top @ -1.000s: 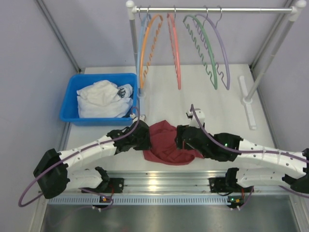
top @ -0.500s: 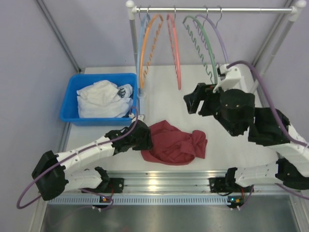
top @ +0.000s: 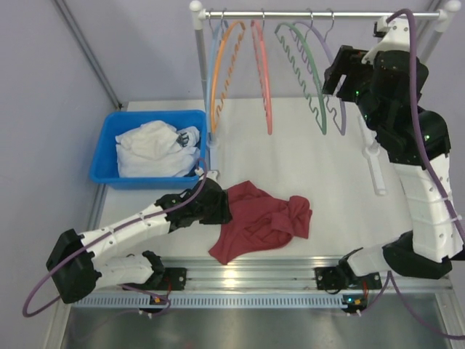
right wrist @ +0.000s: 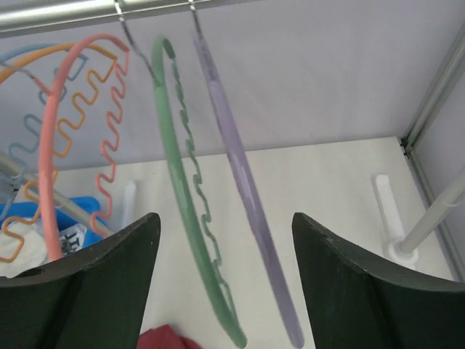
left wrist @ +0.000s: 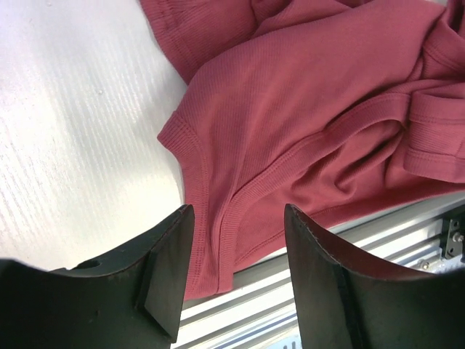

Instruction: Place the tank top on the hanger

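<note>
The tank top [top: 261, 222] lies crumpled on the table [top: 305, 160] close to the front edge, between the two arm bases, and one corner reaches the metal rail at that edge. The left gripper [top: 212, 207] sits low at the left side of the cloth. In the left wrist view, the left gripper [left wrist: 237, 218] has its jaws wide apart. The ribbed maroon tank top [left wrist: 312, 123] and its stitched hem show between and beyond the fingers, which pinch nothing.

Further back on the left stands a blue bin [top: 109, 138] with a white cloth [top: 149, 149] inside.

At the far end, a rack holds several hangers on its rail [top: 290, 14]: an orange hanger [top: 218, 73], a salmon hanger [top: 265, 87], a green hanger [top: 322, 116] and, rightmost, the lavender hanger [top: 342, 120]. The right gripper [top: 336, 76] is up high beside that last one. In the right wrist view, the right gripper [right wrist: 225, 225] has its jaws spread wide. The green hanger [right wrist: 182, 203] and the lavender hanger [right wrist: 251, 196] hang beyond the gap, and neither touches a finger.
</note>
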Controlling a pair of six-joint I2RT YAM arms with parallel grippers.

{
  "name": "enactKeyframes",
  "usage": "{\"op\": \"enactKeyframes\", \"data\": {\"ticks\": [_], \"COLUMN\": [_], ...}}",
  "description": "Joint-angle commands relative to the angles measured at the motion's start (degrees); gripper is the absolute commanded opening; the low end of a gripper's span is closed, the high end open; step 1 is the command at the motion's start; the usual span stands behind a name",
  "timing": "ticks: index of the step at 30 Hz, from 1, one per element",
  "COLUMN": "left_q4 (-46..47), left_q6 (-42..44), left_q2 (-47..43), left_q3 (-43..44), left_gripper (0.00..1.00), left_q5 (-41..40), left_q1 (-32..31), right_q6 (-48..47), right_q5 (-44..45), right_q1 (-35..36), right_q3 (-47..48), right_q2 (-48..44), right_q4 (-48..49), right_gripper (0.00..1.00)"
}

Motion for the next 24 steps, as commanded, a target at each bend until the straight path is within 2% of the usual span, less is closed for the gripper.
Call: {"op": "enactKeyframes", "data": {"ticks": [1, 5, 9, 18, 24], "left_q4": [-1.1, -1.4, -1.4, -0.9, -0.9], "left_q6": [1.9, 2.8, 3.1, 3.2, 3.2], "left_q2": [-0.1, 0.1, 0.6, 0.9, 1.5], "left_q3": [3.3, 3.8, 4.0, 3.9, 4.1], "left_gripper": [0.58, 0.58, 0.58, 0.58, 0.59], "left_q5": [0.9, 1.4, 2.1, 2.5, 2.8], "left_q1": [0.2, 0.2, 0.2, 0.2, 0.2], "right_q6": [-2.7, -3.1, -4.9, -5.7, -6.5], "right_q5": [-12.4, -25.8, -31.5, -34.7, -35.3], "right_q1": [-9.3, -18.0, -22.0, -23.3, -23.2], "right_q3": [2.8, 2.8, 2.7, 1.3, -0.3], "right_q2": [1.0, 4.1, 5.5, 6.9, 8.3], "right_q4": [4.1, 4.5, 5.9, 7.3, 6.7], "right_gripper": [0.73, 0.66, 0.67, 0.7, 0.65]}}
